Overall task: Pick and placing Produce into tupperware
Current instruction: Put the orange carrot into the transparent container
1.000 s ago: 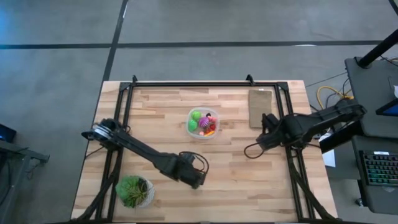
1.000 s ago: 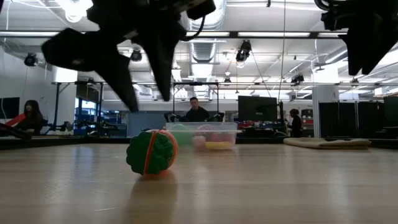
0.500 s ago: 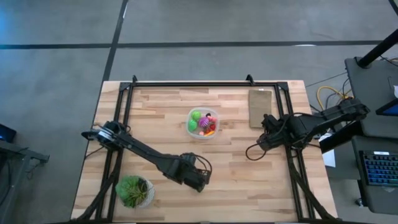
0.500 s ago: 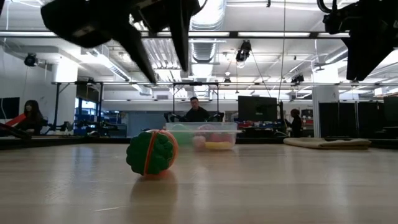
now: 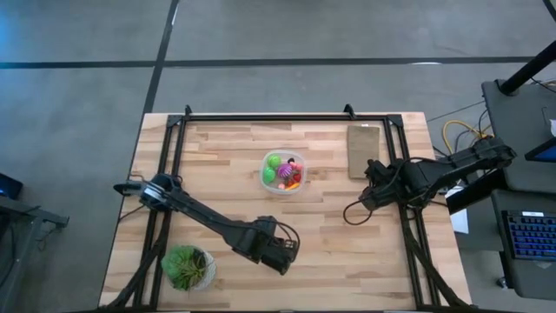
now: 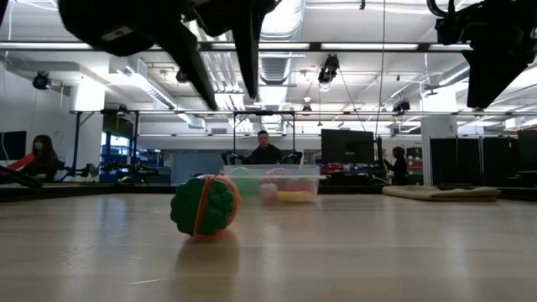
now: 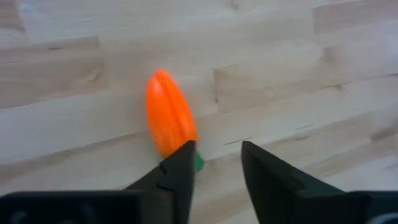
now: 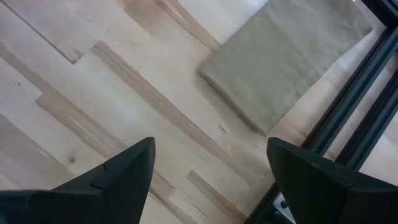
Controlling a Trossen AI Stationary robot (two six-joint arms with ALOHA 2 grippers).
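Observation:
An orange toy carrot (image 7: 169,113) with a green leafy end lies on its side on the wood. In the low view the carrot (image 6: 205,205) shows end-on. My left gripper (image 7: 217,158) hangs open above the table near its near edge; the carrot lies just off one fingertip, not between the two. In the low view the left gripper (image 6: 231,99) is well above the carrot. The clear round tupperware (image 5: 283,171) stands mid-table with several bright produce pieces inside. My right gripper (image 8: 211,155) hovers open near the table's right side.
A folded brown cloth (image 5: 365,149) lies at the far right, just beyond my right gripper (image 5: 372,181). A leafy green plant in a white pot (image 5: 187,267) stands at the near left corner. A black frame (image 5: 287,114) rims the table. People sit in the room behind.
My left gripper has risen away from the table and drifted toward the near edge and a little to the right. The carrot has stayed where it lay.

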